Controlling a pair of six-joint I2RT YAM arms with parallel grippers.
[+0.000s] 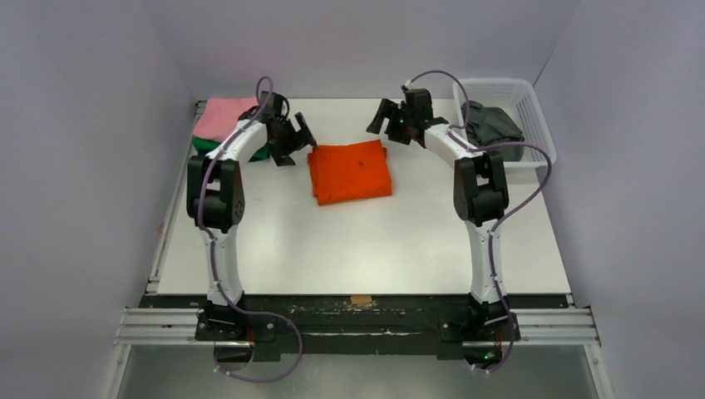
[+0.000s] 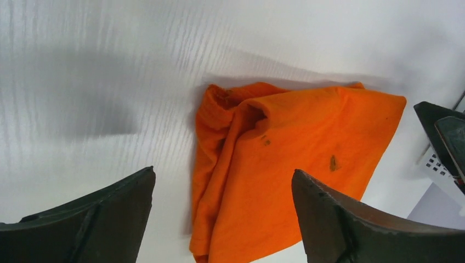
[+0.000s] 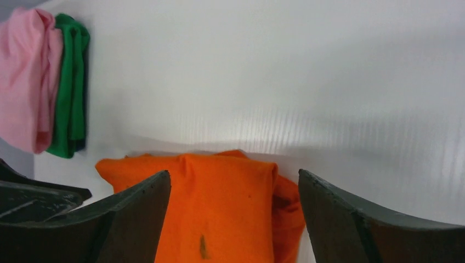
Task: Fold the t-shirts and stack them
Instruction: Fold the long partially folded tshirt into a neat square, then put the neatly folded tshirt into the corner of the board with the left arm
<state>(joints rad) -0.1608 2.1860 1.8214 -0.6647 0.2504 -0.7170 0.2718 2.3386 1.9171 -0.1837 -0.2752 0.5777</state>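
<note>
A folded orange t-shirt (image 1: 350,170) with small dark specks lies flat on the white table (image 1: 357,249), also seen in the left wrist view (image 2: 285,181) and the right wrist view (image 3: 219,208). My left gripper (image 1: 295,143) hangs open just off the shirt's far left corner, nothing between its fingers (image 2: 93,219). My right gripper (image 1: 391,125) hangs open just beyond the shirt's far right corner, holding nothing. A folded pink t-shirt (image 1: 223,116) lies on a green t-shirt (image 1: 204,145) at the far left. A dark grey t-shirt (image 1: 492,126) sits crumpled in the basket.
A white lattice basket (image 1: 528,100) stands at the far right corner of the table. The pink (image 3: 24,76) and green (image 3: 71,82) stack sits by the left wall. Grey enclosure walls close in the back and both sides.
</note>
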